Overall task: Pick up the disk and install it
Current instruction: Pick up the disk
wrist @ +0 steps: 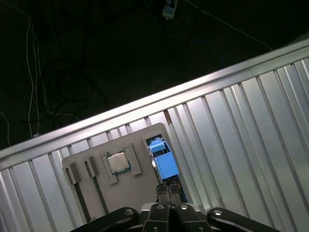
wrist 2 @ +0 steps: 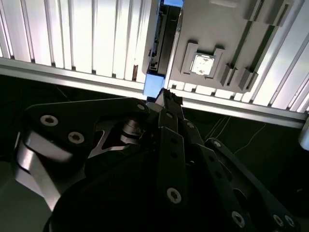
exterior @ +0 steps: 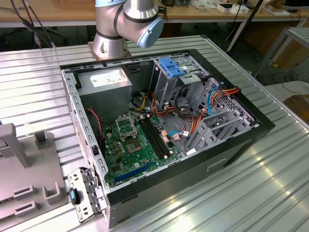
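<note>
The disk [wrist: 161,157] stands on edge in a slot of a grey fixture plate [wrist: 130,193], and its light-blue rail bracket faces me. The second wrist view shows the disk [wrist 2: 159,43] edge-on as a thin dark slab with blue at both ends. My gripper [wrist: 170,194] hangs well above the plate, roughly in line with the disk and apart from it. The black fingers of the gripper [wrist 2: 166,96] meet at their tips with nothing between them.
A processor chip [wrist: 118,163] lies in a holder on the plate beside the disk, with narrow slots beyond it. In the exterior view the open computer case [exterior: 241,140] lies on the ribbed metal table, a blue-latched drive cage [exterior: 171,67] inside. The fixture plate [exterior: 34,164] lies at the exterior view's left.
</note>
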Motion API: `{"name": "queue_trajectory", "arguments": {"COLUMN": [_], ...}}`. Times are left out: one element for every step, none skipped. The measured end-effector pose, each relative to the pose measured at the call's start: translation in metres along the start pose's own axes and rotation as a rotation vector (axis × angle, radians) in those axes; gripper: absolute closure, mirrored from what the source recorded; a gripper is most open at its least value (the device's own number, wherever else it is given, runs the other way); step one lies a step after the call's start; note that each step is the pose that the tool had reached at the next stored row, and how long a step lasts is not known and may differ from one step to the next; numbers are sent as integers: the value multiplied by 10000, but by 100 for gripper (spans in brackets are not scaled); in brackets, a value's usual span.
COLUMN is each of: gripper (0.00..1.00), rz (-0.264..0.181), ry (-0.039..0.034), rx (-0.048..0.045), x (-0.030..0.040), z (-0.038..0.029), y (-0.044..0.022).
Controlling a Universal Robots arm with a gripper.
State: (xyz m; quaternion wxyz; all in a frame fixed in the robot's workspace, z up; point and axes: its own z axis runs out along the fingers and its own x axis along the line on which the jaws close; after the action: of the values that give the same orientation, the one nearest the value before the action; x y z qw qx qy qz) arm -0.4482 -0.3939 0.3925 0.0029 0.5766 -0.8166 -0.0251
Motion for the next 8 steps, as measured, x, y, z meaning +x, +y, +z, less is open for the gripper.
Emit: {"name": "queue_trajectory", "arguments": {"gripper": [89, 89, 89, 89, 89, 89, 89, 89], "rz": [-129, -241, -378, -481, -772, -904, -1012, -1136], "ry": [5, 11, 17, 22, 34, 40, 46, 50], "rx": [-3, -6, -9, -11, -19, -22, -25, -27], "x": [0, 0, 0, 0, 0, 0, 0, 0], "z": [0, 0, 0, 0, 0, 0, 0, 0], "y": [0, 0, -1, 0, -1, 0, 0, 0]}}
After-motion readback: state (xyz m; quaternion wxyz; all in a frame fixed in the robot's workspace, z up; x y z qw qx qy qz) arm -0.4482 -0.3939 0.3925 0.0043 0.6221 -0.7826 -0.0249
